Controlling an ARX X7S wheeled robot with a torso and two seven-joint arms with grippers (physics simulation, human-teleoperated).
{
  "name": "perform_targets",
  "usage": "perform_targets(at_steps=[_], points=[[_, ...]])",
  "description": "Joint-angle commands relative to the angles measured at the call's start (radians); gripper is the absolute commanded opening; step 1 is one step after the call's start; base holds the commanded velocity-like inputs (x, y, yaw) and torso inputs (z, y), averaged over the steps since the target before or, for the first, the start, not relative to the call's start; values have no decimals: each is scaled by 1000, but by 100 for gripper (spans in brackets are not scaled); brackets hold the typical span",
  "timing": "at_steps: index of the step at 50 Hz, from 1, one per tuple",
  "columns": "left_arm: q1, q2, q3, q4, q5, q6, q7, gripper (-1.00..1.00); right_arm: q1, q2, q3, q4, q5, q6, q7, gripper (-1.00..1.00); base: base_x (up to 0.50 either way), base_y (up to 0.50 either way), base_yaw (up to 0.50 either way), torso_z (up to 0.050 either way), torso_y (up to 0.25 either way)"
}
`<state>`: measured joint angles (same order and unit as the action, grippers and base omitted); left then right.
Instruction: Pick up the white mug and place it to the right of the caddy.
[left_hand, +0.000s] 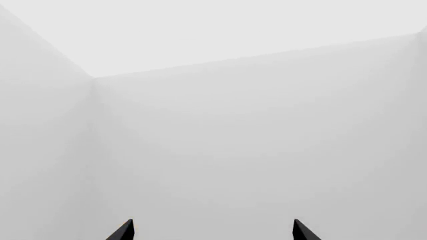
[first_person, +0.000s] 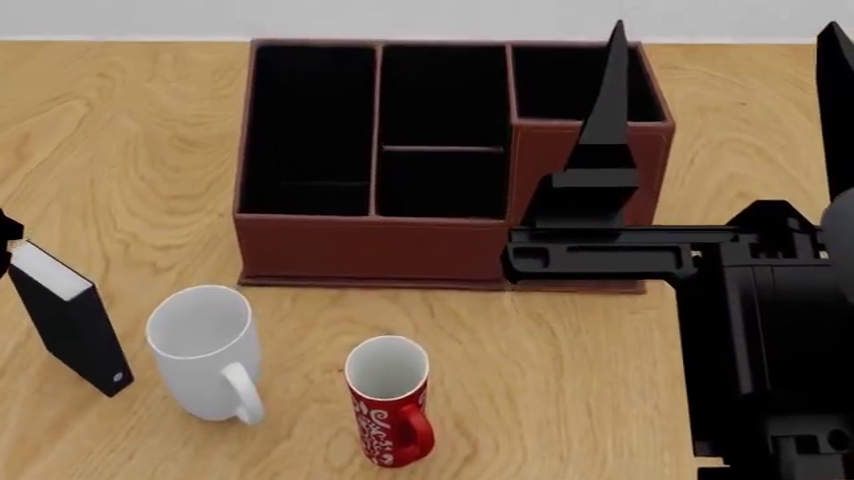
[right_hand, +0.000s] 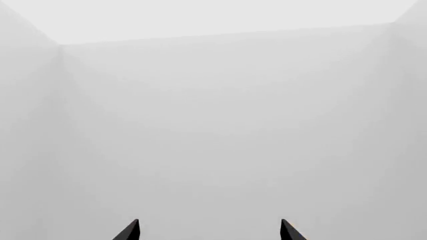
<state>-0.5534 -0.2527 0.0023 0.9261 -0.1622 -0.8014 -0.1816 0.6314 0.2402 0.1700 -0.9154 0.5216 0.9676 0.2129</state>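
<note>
The white mug stands upright on the wooden table in the lower left of the head view, mouth open upward, its loop handle turned toward the lower right of the frame. Just to its right, apart from it, stands the red mug, slimmer, with a white pattern on its side and a white interior, its handle also on the lower right. To the left of the white mug, a small black box with a white edge stands tilted near the left border of the frame, not touching the mug. Above both mugs, across the upper centre of the frame, sits the caddy, a reddish-brown organiser with black-lined compartments; its right front section is taller than the rest. The table surface to the right of the caddy is partly covered by the black body of the right arm, which fills the right side of the frame and extends leftward in front of the caddy's tall section. The right gripper shows two dark fingertips set apart, facing only a plain pale wall, with nothing between them. The left gripper likewise shows two dark fingertips spread apart before a pale wall corner, holding nothing.
</note>
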Motion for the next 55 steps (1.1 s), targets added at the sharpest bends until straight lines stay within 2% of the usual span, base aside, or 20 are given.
perform_targets(at_steps=[1, 55], points=[[-6, -4, 9, 7, -3, -11, -9, 100, -7, 7, 11, -3, 16, -5, 5, 100, 164, 0, 0, 0, 0], [-23, -16, 30, 29, -33, -40, -43, 100, -41, 43, 34, -9, 79, -36, 42, 100, 164, 0, 0, 0, 0]])
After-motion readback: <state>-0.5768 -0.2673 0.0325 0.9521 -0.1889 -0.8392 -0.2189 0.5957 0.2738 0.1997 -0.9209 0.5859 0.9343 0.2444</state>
